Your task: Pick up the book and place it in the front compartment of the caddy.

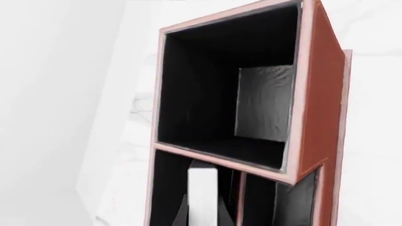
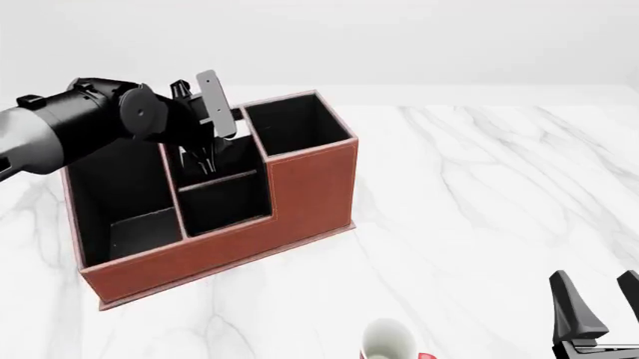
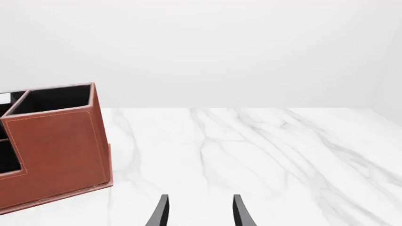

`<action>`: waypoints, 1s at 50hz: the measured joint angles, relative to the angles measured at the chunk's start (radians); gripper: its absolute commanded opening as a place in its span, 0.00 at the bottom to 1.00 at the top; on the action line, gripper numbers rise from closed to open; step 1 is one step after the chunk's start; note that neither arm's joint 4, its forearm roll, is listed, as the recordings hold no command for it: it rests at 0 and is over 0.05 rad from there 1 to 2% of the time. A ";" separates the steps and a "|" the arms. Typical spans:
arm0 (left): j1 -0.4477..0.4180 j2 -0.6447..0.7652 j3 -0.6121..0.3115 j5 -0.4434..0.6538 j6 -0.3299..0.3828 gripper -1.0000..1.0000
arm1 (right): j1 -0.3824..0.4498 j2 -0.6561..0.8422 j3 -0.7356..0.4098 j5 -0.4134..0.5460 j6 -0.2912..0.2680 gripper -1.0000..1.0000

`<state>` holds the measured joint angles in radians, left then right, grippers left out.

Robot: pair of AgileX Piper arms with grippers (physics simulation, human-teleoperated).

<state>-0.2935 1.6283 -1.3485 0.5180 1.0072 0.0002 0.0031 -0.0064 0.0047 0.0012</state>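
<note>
Left gripper (image 2: 205, 155) is lowered inside the caddy (image 2: 299, 187), over the narrow middle cell behind the low divider — the rear compartment (image 2: 205, 161). In the left wrist view its fingers (image 1: 220, 207) are pressed against the two faces of the book (image 1: 202, 195), which stands on edge, white strip toward the camera. Held upright this way the thin book fits the narrow cell without fouling the stitched rims. Whether its lower edge touches the lining cannot be told; release looks near but not yet made.

Right gripper (image 2: 597, 314) sits low near the table (image 2: 479, 194), well apart from the caddy, fingers spread and holding nothing — parked clear of the work. A mug (image 2: 387, 340) stands just beside it, untouched
</note>
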 measured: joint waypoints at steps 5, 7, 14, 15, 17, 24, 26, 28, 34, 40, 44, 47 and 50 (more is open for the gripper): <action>0.004 -0.002 0.006 -0.010 0.010 0.00 | 0.000 0.000 0.000 0.000 0.000 1.00; 0.005 -0.002 0.008 -0.015 0.013 0.00 | 0.000 0.000 0.000 0.000 0.000 1.00; 0.017 0.023 0.009 -0.044 0.019 1.00 | 0.000 0.000 0.000 0.000 0.000 1.00; 0.019 0.028 0.009 -0.048 0.019 1.00 | 0.000 0.000 0.000 0.000 0.000 1.00; 0.023 0.037 0.008 -0.056 0.019 1.00 | 0.000 0.000 0.000 0.000 0.000 1.00; 0.034 0.057 0.004 -0.072 0.019 1.00 | 0.000 0.000 0.000 0.000 0.000 1.00; 0.037 0.061 0.004 -0.075 0.019 1.00 | 0.000 0.000 0.000 0.000 0.000 1.00; 0.039 0.064 0.004 -0.077 0.020 1.00 | 0.000 0.000 0.000 0.000 0.000 1.00; 0.043 0.069 0.002 -0.080 0.021 1.00 | 0.000 0.000 0.000 0.000 0.000 1.00; 0.046 0.071 0.001 -0.080 0.022 1.00 | 0.000 0.000 0.000 0.000 0.000 1.00; 0.048 0.072 0.001 -0.080 0.023 1.00 | 0.000 0.000 0.000 0.000 0.000 1.00; 0.049 0.071 0.000 -0.079 0.023 1.00 | 0.000 0.000 0.000 0.000 0.000 1.00; 0.050 0.071 0.000 -0.079 0.024 1.00 | 0.000 0.000 0.000 0.000 0.000 1.00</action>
<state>-0.2439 1.6996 -1.3486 0.4391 1.0312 0.0002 0.0031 -0.0064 0.0047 0.0011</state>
